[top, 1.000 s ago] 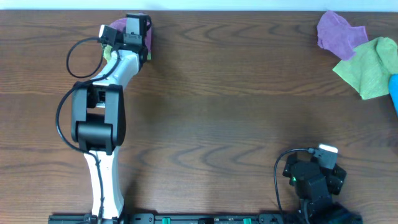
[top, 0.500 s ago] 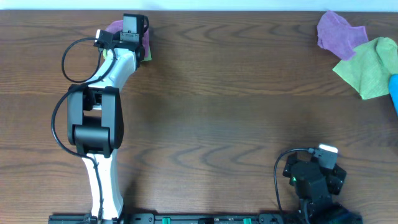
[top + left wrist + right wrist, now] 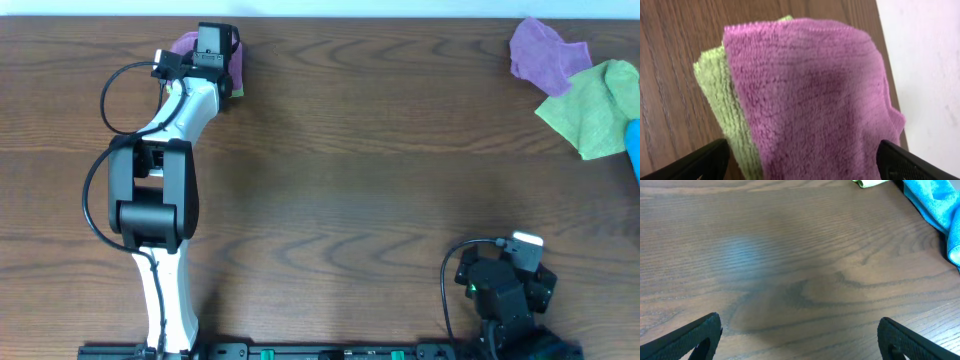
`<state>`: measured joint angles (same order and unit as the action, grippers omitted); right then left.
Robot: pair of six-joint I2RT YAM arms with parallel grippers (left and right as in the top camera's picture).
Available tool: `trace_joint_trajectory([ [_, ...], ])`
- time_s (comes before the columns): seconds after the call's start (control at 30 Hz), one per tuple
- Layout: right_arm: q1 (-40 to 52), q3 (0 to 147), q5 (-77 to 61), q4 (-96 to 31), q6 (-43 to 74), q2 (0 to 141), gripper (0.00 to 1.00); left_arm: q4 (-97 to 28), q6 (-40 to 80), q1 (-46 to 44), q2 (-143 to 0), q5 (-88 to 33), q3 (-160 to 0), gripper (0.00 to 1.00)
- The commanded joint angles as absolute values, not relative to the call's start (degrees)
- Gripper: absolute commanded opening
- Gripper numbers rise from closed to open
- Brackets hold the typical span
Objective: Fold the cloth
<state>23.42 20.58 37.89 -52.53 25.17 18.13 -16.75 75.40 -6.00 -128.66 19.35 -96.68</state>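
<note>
Wood table (image 3: 350,150) — left end effector (image 3: 807,167) gapes over the cloth (image 3: 810,90) atop a green cloth (image 3: 720,95); right end effector (image 3: 800,342) gapes too.

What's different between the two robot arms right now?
The left arm is stretched to the table's far edge; the right arm sits folded by the near edge. The left hand hangs over a purple cloth lying on a green cloth; the right hand faces bare wood. Both hands are open and empty.

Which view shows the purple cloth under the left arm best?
Left wrist: the purple cloth fills the frame, lying on a green cloth. Overhead shows only slivers beside the left arm. Right wrist: not in view.
</note>
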Motion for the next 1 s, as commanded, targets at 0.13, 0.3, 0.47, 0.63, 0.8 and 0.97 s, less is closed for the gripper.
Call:
trace_joint_trajectory([
  [0.13, 23.99, 20.36, 38.50, -52.51, 24.77, 17.96, 0.99, -35.92, 77.60, -8.49, -118.43, 16.91, -97.54, 0.95],
  [0.3, 23.97, 20.36, 38.48, -52.51, 24.77, 17.96, 0.99, -47.55, 54.50, -12.45, -107.15, 17.28, -97.54, 0.95],
  [0.47, 23.97, 20.36, 38.48, -52.51, 24.77, 17.96, 0.99, -57.28, 35.18, -14.00, -95.37, 22.17, -93.56, 0.95],
  [0.63, 23.99, 20.36, 38.48, -52.51, 24.77, 17.96, 0.99, -58.24, 27.81, -13.47, -78.54, 27.66, -79.88, 0.95],
  [0.8, 23.97, 20.36, 38.50, -52.51, 24.77, 17.96, 0.99, -52.16, 21.41, -13.50, -58.08, 28.51, -60.07, 0.95],
  [0.97, 23.99, 20.36, 38.48, -52.51, 24.77, 17.96, 0.99, -40.77, 19.00, -13.45, -39.62, 24.16, -34.50, 0.95],
])
